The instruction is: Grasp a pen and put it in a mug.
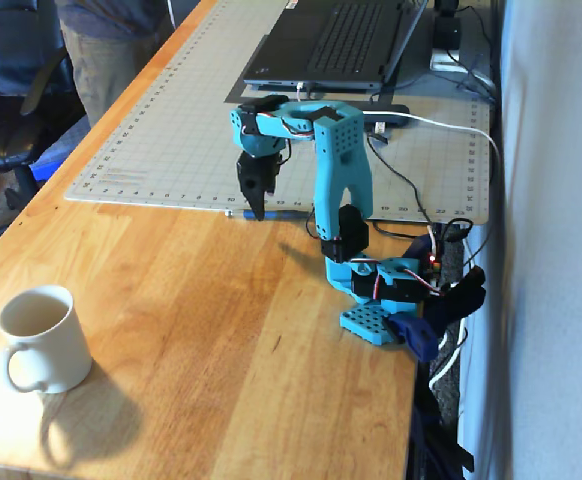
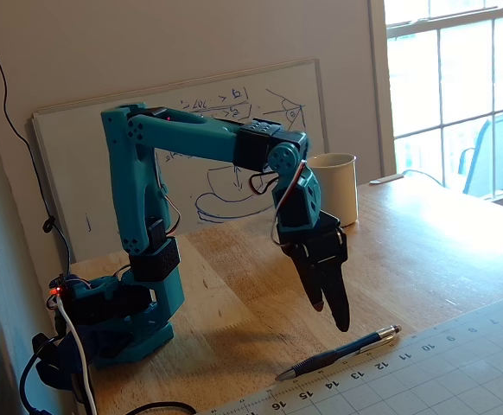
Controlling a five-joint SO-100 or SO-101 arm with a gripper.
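Note:
The blue pen (image 1: 289,213) (image 2: 338,353) lies flat on the wood, along the near edge of the cutting mat. My gripper (image 1: 258,212) (image 2: 338,322) points straight down and hangs just above the pen's middle without touching it. Its dark fingers (image 2: 327,281) are partly open and hold nothing. In one fixed view the gripper hides part of the pen. The cream mug (image 1: 41,338) (image 2: 336,188) stands upright and empty far from the pen, near the table's other end, its handle toward the front edge.
A gridded cutting mat (image 1: 181,130) (image 2: 459,372) covers the far half of the table, and a laptop (image 1: 341,40) sits on it. The arm's base (image 1: 386,290) stands by the table's right edge among cables. A whiteboard (image 2: 191,173) leans on the wall behind.

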